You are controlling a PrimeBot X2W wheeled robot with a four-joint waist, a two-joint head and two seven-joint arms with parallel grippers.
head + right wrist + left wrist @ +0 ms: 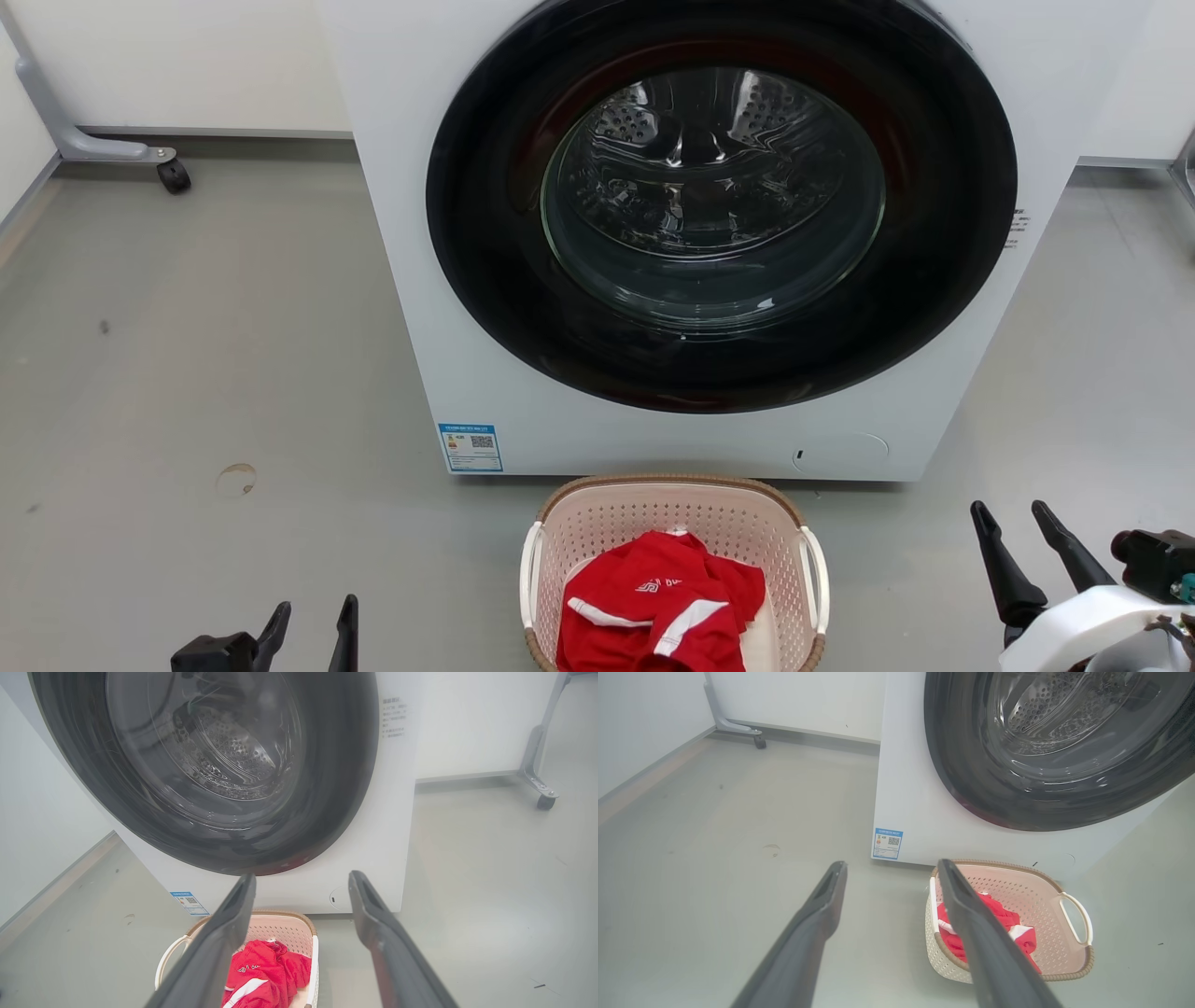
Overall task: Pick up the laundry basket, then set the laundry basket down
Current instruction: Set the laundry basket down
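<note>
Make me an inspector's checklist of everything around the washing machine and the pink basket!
Surface: grey floor, with a round stain off to the robot's left.
Job's things: laundry basket stands upright on the floor in front of the washer, apart from both tools; a red garment with white stripes lies in it.
Clutter: nothing seen.
Tools: left tool open, holding nothing; right tool open, holding nothing; one on each side of the basket.
Cables: nothing seen.
Surroundings: the washer has a dark round glass door and a blue label at its lower corner; a wheeled stand leg sits by the white wall.
</note>
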